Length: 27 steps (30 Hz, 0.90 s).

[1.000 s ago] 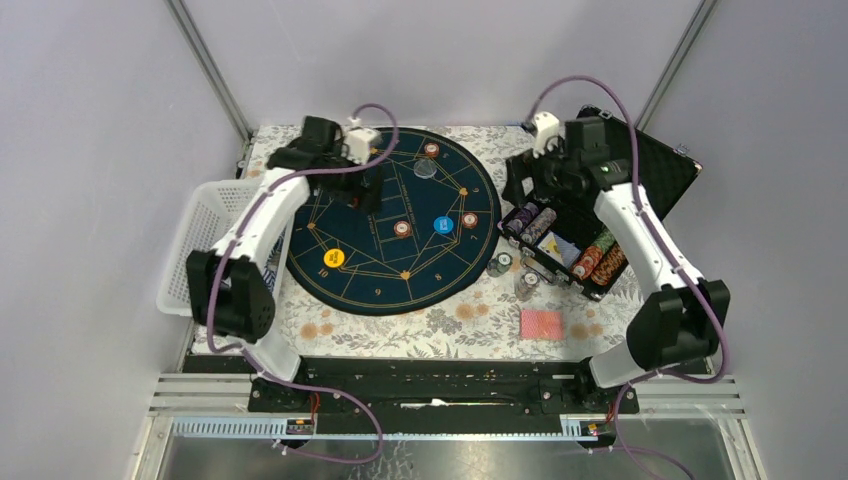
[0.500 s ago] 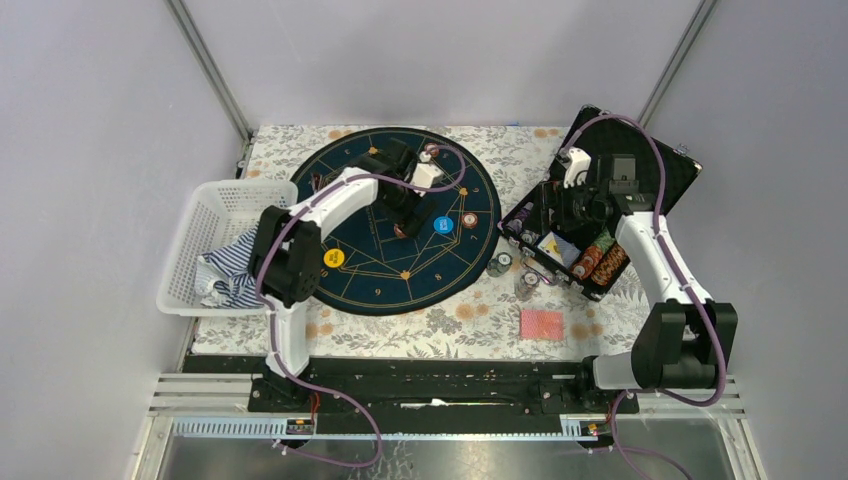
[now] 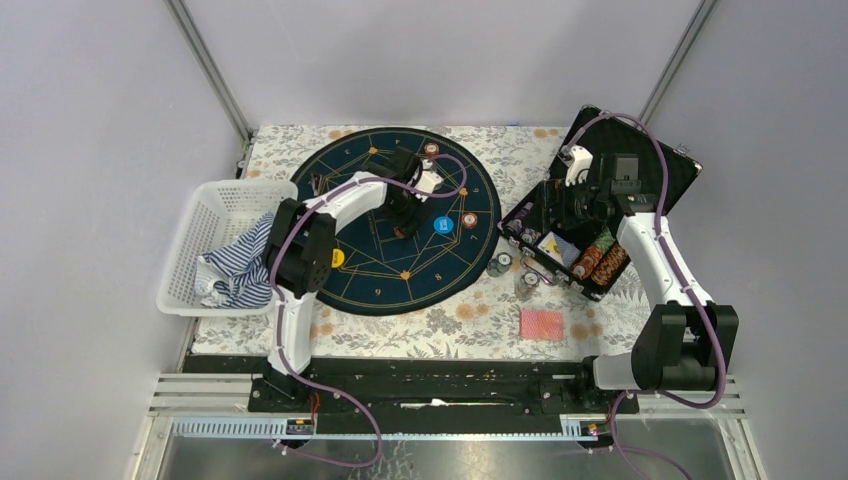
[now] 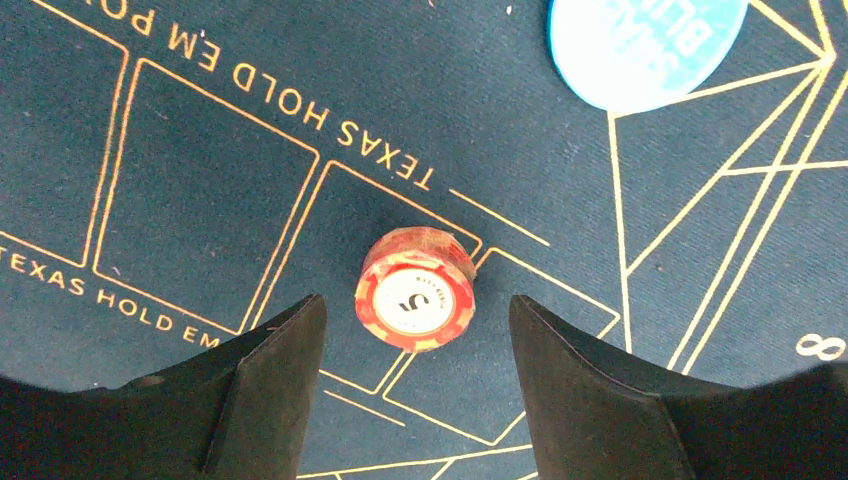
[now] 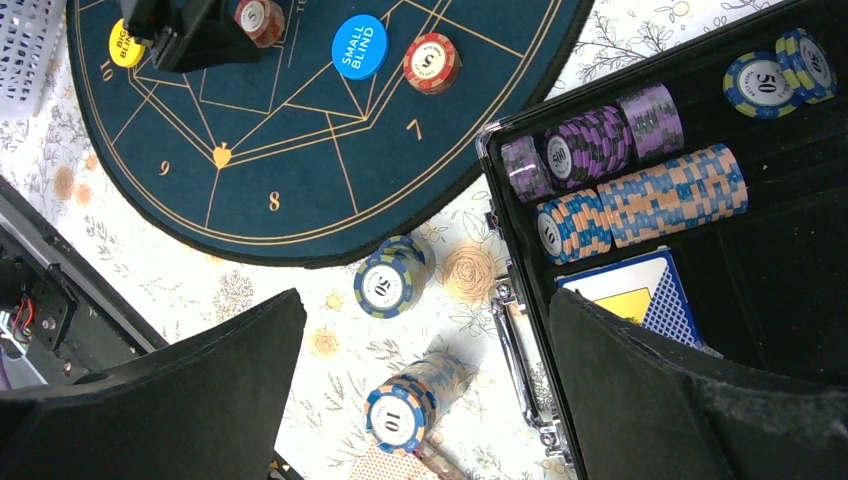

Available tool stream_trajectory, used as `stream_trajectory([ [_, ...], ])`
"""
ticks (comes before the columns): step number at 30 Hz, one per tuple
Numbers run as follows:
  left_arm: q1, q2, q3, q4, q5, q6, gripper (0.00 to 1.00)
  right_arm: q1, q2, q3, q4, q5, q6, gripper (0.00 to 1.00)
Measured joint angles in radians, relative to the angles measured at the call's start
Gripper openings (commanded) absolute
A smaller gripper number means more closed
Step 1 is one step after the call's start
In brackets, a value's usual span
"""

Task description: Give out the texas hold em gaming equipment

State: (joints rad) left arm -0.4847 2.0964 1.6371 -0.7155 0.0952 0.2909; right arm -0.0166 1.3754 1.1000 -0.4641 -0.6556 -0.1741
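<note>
Now the left gripper stands around the red chips

The left arm reaches out from the near edge of the table (image 3: 470, 315) and bends over the round mat (image 3: 360, 275). The left gripper (image 3: 404, 224) points down near the middle of the mat. Its jaws are apart, one on each side of a small stack of red chips (image 4: 415, 303). There is a gap on both sides, so nothing is grabbed. The stack sits on a gold line under the words TEXAS HOLD EM. Bare mat lies all around it. The blue button (image 4: 645, 45) lies apart, nearer the mat's right edge.

The right arm goes up the right side of the table and bends left over the open black case (image 3: 650, 165). The right gripper (image 5: 425, 300) hangs wide open over the case's left edge and holds nothing. Rows of chips (image 5: 665, 190) lie inside the case. A stack marked 50 (image 5: 385, 285) and a stack marked 10 (image 5: 405, 410) stand on the table between mat and case. Red-backed cards (image 3: 542, 324) lie by the table's near edge.
</note>
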Motion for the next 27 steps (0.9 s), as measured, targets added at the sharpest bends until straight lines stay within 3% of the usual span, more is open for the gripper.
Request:
stream_trajectory([
  [3,0.000,0.021,0.000,0.011,-0.007,-0.003,0.67,-0.002,0.000,0.000,0.000,-0.004,0.000,1.00],
  [10,0.000,0.045,0.006,0.014,-0.010,-0.010,0.46,-0.002,0.002,0.000,0.000,-0.012,0.000,1.00],
  [16,0.000,0.027,-0.011,0.026,-0.021,-0.005,0.34,-0.002,0.008,0.000,0.000,-0.018,0.000,1.00],
  [21,0.016,-0.091,-0.106,0.016,-0.036,0.010,0.33,-0.002,0.012,0.000,-0.001,-0.021,0.000,1.00],
  [27,0.096,-0.351,-0.276,0.002,-0.067,0.048,0.34,-0.002,0.012,0.000,-0.002,-0.040,-0.001,1.00],
])
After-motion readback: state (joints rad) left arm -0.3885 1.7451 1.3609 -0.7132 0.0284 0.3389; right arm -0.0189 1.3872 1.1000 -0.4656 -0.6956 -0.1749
